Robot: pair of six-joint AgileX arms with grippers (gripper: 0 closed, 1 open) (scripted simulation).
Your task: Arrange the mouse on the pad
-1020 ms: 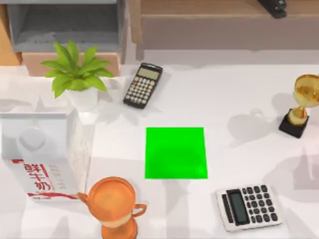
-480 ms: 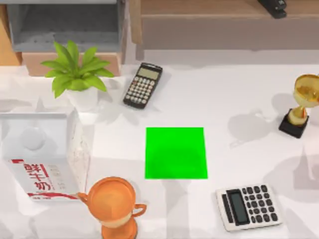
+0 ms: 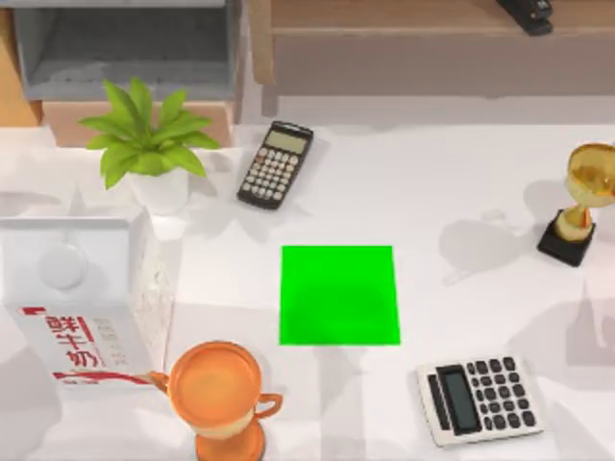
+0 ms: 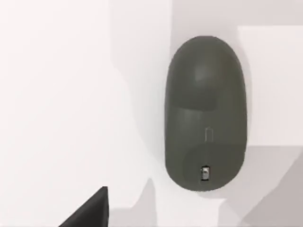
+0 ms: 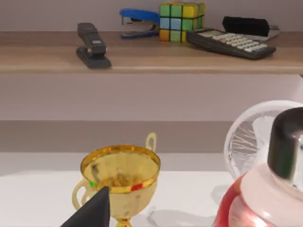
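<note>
— Where is the mouse [image 4: 206,113] lying?

— On the white table [image 4: 66,94], under the left arm's wrist camera, its long axis running up and down that picture, the small marked end nearer the camera. The green pad [image 3: 338,294] is sitting mid-table, bare, square to the edges.

— And the grippers?

— Only a dark fingertip [image 4: 87,210] is poking in, cut off; I cannot tell either gripper's spread.

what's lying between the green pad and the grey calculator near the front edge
Nothing: in the top view the stretch of white table between the pad and the grey calculator is bare, crossed only by shadow.
</note>
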